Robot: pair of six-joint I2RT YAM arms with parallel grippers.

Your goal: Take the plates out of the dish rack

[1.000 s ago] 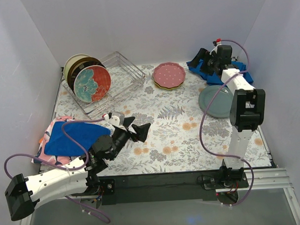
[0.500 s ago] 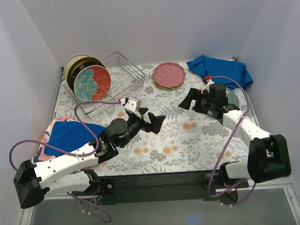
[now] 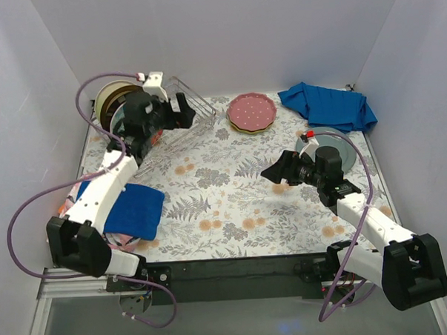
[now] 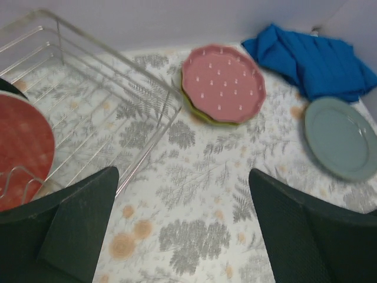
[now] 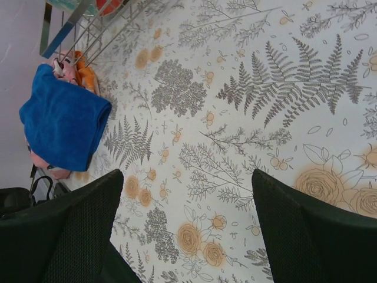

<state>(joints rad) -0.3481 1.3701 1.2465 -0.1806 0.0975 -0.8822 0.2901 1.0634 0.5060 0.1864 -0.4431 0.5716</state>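
The silver wire dish rack stands at the far left. It holds upright plates: a cream one, a dark-rimmed one and a teal-red floral one, mostly hidden by my left arm; its red face shows in the left wrist view. A pink plate lies flat on a lime-green one. A grey-teal plate lies at the right. My left gripper is open and empty over the rack's near side. My right gripper is open and empty above the table's middle.
A blue cloth lies bunched at the far right. Another blue cloth lies at the near left on pink and orange items. White walls close in the floral table on three sides.
My left arm has swung from the table's middle up to the dish rack. My right gripper has shifted slightly nearer and toward the middle. Both grippers stay open.
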